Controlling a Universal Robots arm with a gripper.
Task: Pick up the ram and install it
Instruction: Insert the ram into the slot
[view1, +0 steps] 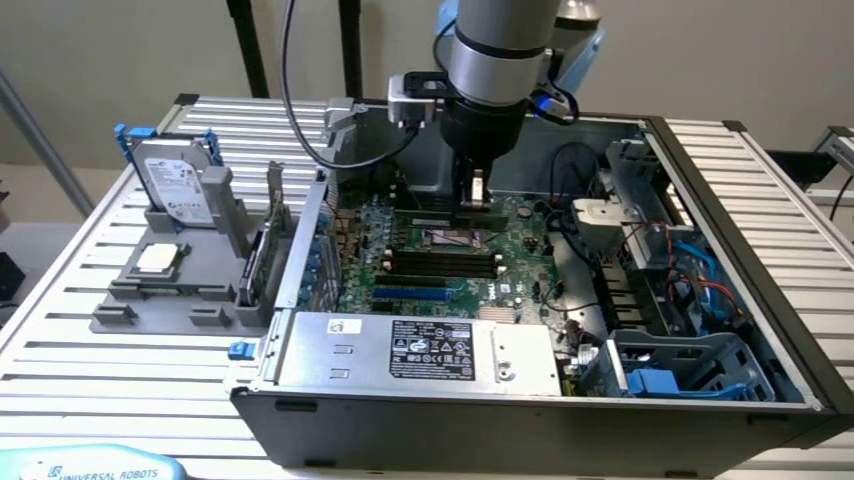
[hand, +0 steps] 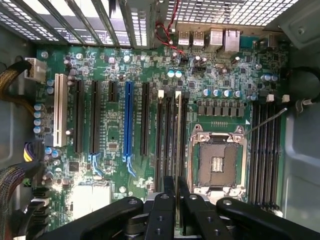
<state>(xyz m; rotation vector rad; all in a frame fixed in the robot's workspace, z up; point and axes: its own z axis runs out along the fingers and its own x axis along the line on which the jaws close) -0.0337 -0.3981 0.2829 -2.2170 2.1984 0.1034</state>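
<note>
My gripper (view1: 474, 195) reaches down into the open computer case (view1: 721, 200), low over the motherboard (view1: 521, 245). In the wrist view the gripper (hand: 176, 189) is shut on the ram (hand: 178, 135), a thin stick seen edge-on. The ram runs along the black memory slots (hand: 161, 140) just beside the empty CPU socket (hand: 216, 161). Whether it touches a slot I cannot tell. In the exterior view the ram (view1: 470, 209) shows as a short strip under the fingers, above the socket (view1: 451, 238).
A second bank of black slots (hand: 265, 155) lies on the socket's other side. On the exterior view's left, a grey holder (view1: 160, 300) carries a silver hard drive (view1: 180, 180) and an upright expansion card (view1: 275, 230). The power supply (view1: 427, 350) and cables (view1: 667, 260) crowd the case.
</note>
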